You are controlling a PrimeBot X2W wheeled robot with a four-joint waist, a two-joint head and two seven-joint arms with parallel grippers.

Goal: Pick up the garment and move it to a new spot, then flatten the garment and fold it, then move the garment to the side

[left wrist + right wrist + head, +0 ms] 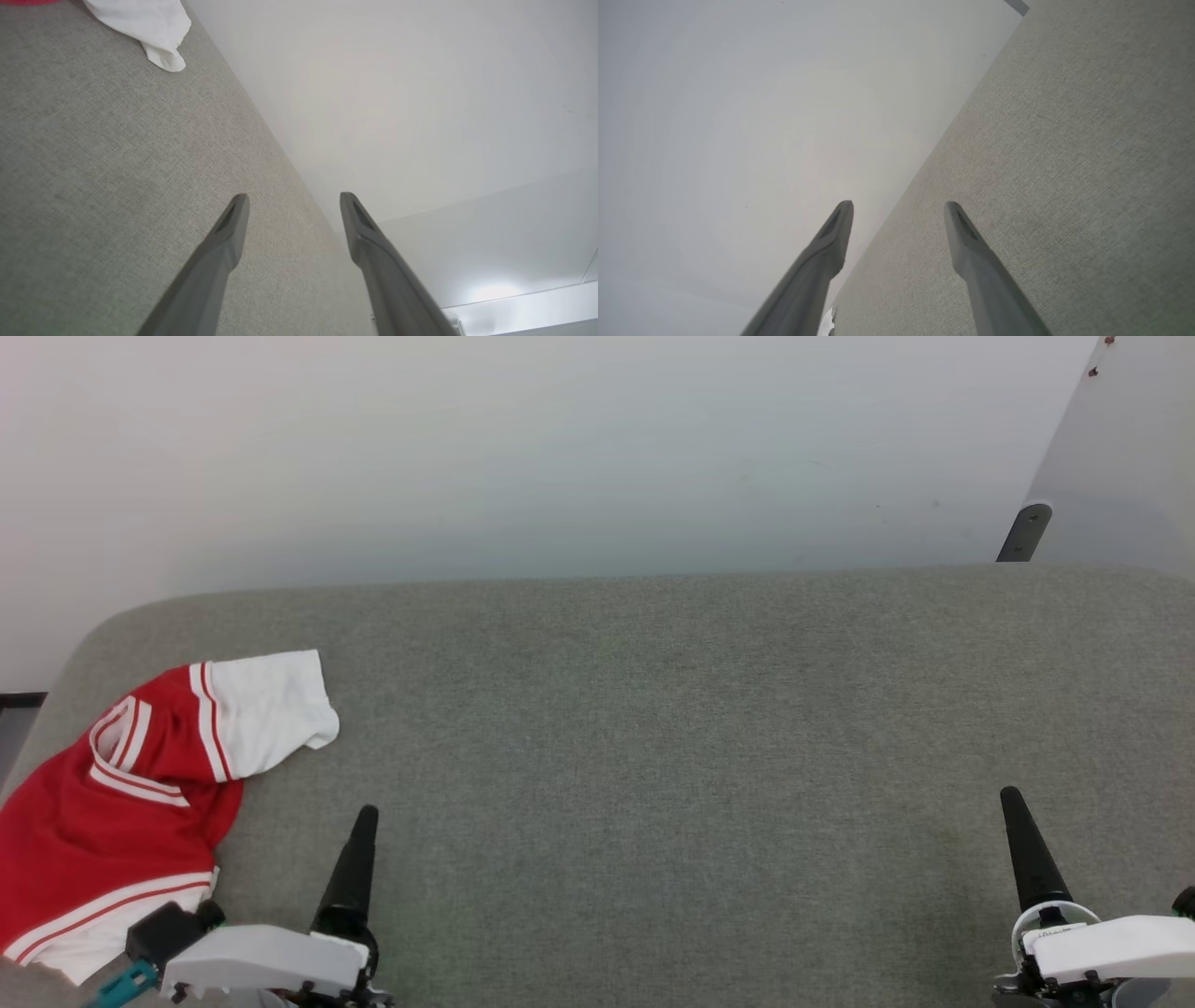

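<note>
Grey fabric surface [653,709], garment [121,784] just left of left pincer [294,198]

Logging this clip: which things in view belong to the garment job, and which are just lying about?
Belongs to the job: garment, bunched at the left end of the grey surface; left gripper and right gripper, both open, empty.
Just there: dark bracket at the far right; pale wall.

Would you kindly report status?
Left tool open, empty. Right tool open, empty. Red fabric T-shirt, white sleeves, crumpled far left on grey fabric surface. Nothing in way.
</note>
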